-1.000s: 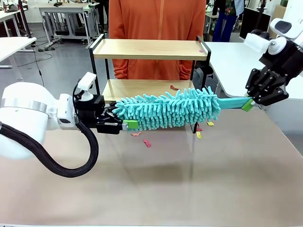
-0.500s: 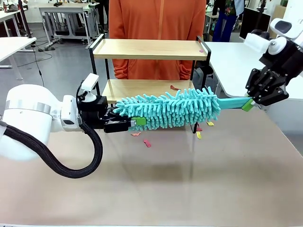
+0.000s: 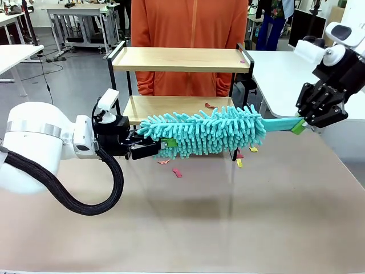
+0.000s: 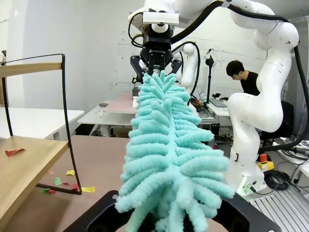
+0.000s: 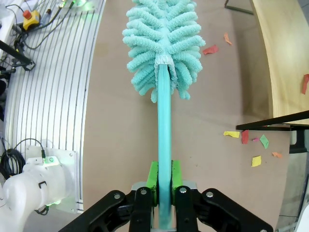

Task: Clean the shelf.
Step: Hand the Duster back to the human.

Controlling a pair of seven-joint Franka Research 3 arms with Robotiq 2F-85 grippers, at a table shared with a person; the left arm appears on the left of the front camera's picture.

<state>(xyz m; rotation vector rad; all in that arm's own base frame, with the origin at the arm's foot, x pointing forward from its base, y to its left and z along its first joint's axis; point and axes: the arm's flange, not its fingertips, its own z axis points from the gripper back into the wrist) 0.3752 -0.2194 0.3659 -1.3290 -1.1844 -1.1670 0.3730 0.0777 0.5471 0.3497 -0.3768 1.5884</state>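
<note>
Teal duster (image 3: 205,132) hangs level before the shelf (image 3: 179,60), left gripper (image 3: 161,145) pinching its tip, right gripper (image 3: 299,125) clamping its handle

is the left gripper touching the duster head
Touching. In the front view the left gripper has its jaws shut on the tip of the teal duster head; the left wrist view shows the fluffy strands rising from between its fingers.

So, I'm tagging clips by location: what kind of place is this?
Most likely a robotics lab: another white robot arm on a stand, a person at a workstation, and rows of white tables behind.
</note>
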